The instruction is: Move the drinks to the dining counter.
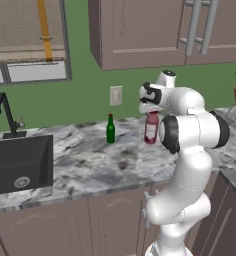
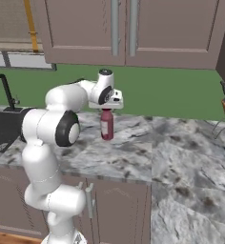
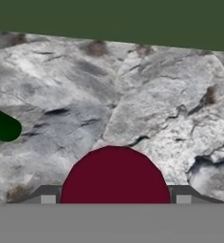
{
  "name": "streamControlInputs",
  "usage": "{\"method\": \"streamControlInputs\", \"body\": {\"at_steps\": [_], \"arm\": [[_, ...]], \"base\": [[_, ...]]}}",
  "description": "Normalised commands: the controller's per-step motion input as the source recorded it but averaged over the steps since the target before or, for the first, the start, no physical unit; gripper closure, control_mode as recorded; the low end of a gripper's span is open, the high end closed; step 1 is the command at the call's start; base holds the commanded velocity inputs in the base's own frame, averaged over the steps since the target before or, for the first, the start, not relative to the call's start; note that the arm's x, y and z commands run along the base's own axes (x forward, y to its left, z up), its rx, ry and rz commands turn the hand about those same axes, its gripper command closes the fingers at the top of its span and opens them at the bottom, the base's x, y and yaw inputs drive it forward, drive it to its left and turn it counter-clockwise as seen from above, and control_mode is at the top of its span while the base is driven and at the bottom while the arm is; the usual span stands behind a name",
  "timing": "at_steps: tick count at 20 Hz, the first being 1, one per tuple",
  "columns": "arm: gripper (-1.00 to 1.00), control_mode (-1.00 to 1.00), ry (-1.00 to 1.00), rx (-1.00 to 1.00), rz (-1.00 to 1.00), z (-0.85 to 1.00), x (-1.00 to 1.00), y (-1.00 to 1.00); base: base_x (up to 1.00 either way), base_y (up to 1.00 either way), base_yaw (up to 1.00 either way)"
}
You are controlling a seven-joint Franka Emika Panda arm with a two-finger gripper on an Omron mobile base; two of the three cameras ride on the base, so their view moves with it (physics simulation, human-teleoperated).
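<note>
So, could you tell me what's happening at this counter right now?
The arm's gripper sits over the top of the red bottle, which stands on the marble counter below the wall cabinets. In the hand view the jaws flank the red bottle. The green bottle stands apart, between the red bottle and the black sink.

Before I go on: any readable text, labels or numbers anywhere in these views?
None readable.
Red bottle under the end effector: pale patch on its side, no lettering legible.
Green bottle: no label visible.
Wall outlet: blank.
</note>
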Motion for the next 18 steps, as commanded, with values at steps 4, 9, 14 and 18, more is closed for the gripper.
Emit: {"method": "streamControlInputs", "body": {"at_steps": [4,9,14,18], "arm": [[1.0,-1.0,-0.06,0.0,0.0,0.1,-0.48,0.0],[1.0,-1.0,-0.06,-0.01,0.0,0.05,-0.7,0.0],[1.0,-1.0,-0.04,-0.02,0.0,0.25,-0.7,0.0],[1.0,-1.0,0.0,-0.03,0.0,0.42,-0.53,0.0]], "base": [[0.0,0.0,0.0],[0.0,0.0,0.0],[0.0,0.0,0.0],[0.0,0.0,0.0]]}}
